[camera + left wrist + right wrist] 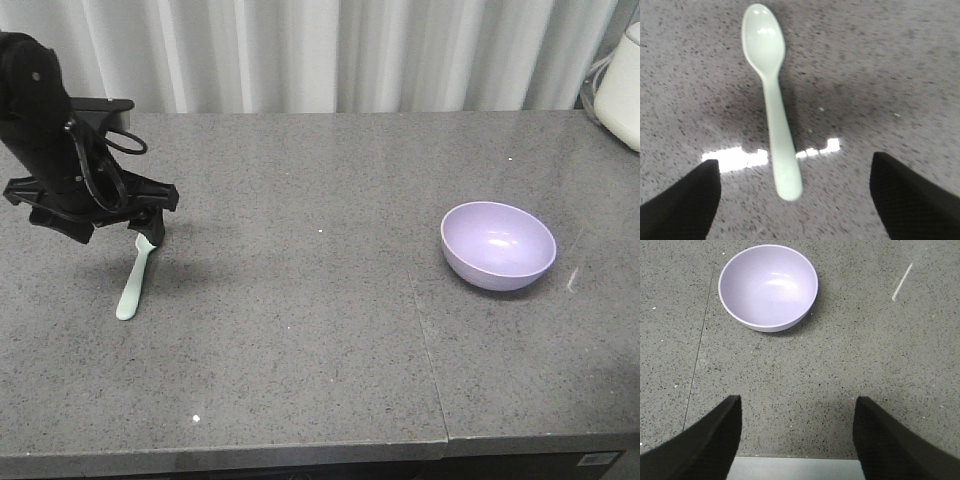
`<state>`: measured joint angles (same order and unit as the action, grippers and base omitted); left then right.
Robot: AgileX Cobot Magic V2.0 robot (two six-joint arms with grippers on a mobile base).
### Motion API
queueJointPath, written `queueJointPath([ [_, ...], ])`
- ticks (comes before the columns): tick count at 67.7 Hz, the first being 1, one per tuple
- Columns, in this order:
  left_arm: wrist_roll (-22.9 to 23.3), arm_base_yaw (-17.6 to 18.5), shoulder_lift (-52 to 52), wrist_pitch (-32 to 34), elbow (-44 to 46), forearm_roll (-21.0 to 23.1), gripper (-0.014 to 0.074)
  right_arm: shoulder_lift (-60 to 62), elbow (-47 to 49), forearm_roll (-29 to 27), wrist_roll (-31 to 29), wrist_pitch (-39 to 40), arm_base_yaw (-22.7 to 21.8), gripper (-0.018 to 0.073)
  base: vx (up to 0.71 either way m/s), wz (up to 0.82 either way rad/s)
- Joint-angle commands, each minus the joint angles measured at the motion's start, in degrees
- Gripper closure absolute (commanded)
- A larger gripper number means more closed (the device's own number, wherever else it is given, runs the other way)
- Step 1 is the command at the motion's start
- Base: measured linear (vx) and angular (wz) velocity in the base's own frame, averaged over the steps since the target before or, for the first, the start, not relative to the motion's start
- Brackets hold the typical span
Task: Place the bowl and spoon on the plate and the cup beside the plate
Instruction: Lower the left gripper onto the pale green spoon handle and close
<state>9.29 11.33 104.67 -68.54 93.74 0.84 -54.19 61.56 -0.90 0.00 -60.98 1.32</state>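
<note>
A grey speckled stone counter [300,330] fills the scene, with a thin seam [425,340] running from its front edge toward the back on the right side. Nearest the front on the left lies the spoon [133,280], flat on the counter. Its handle points toward the front edge and its scoop toward the back.

The left gripper [795,157] hangs low over the handle end, fingers [685,205] spread wide. The handle lies between them and neither finger touches it.

Further right, past the seam, the bowl [498,245] stands upright and empty, well apart from the spoon. The right gripper [797,399] is also spread and holds nothing. In the right wrist view it faces the bowl from a distance.

Behind the counter hang white curtains [350,50], and a white appliance [620,85] sits at the far right corner.
</note>
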Motion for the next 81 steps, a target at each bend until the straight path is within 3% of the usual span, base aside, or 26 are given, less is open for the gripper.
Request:
queueJointPath([
  [1, 0.7, 0.3, -0.1, 0.5, 3.4, -1.6, 0.0024, 0.4, 1.7, 0.2, -0.9, 3.4, -0.4, 0.0084, 0.0, 0.0],
  [38, 2.0, 0.3, 9.3, 1.4, 5.8, -1.5, 0.0024, 0.4, 1.7, 0.2, -0.9, 3.3, -0.4, 0.0084, 0.0, 0.0],
  [81, 3.3, 0.3, 10.0, 4.1, 5.8, -1.5, 0.0024, 0.4, 1.7, 0.2, -0.9, 3.3, -0.4, 0.0084, 0.0, 0.0],
])
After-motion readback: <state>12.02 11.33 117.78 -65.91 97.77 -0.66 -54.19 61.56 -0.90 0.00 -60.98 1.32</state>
